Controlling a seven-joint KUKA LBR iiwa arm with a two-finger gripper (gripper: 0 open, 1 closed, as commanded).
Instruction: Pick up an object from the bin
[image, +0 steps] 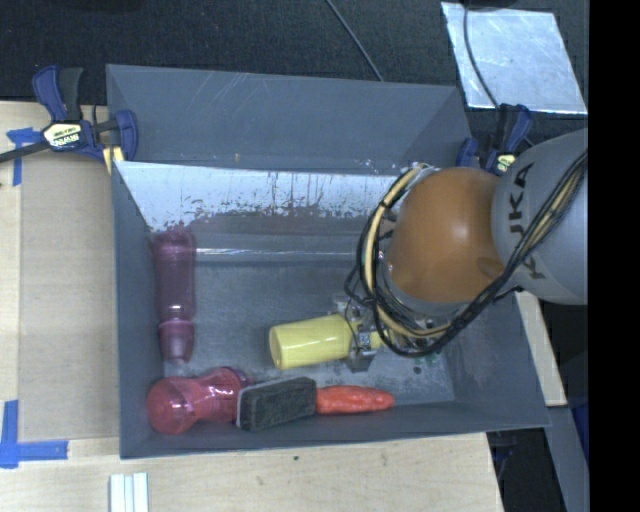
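Near wall row, left to right: red-pink bottle-shaped thing (190, 400) on its side, dark grey sponge block (276, 402) lying against its neck end, orange carrot-like piece (355, 401) touching the block's right end. All three sit tight along the near wall. My read: poor picks, since the wall leaves no room on one side and they crowd each other

Just behind the row, mid-floor: yellow cylinder (308, 342) on its side, long axis roughly left-right, near the sponge block but apart from it. This looks like the task's thing. The gripper (360, 338) is down low at its right end, touching or just beside it, cannot tell which. The wrist comes in from the right, so it meets the cylinder end-on, not from above the middle. The orange cover (440, 235) and looped cables hang over the tool and hide the tips, so cannot tell if the gripper is spread or closed. Nothing is seen clamped, so not calling it held

Judgement: the cylinder is the likely target, as the nearest thing with bare floor along its far side. The risk is that the round body rolls or skids left if pushed at the end rather than straddled

Farther left: purple see-through bottle (174, 290) lying along the left wall, narrow end toward the near side, well apart from the gripper

Farthest: bin (300, 130) back wall, with brownish streaks along its lower edge
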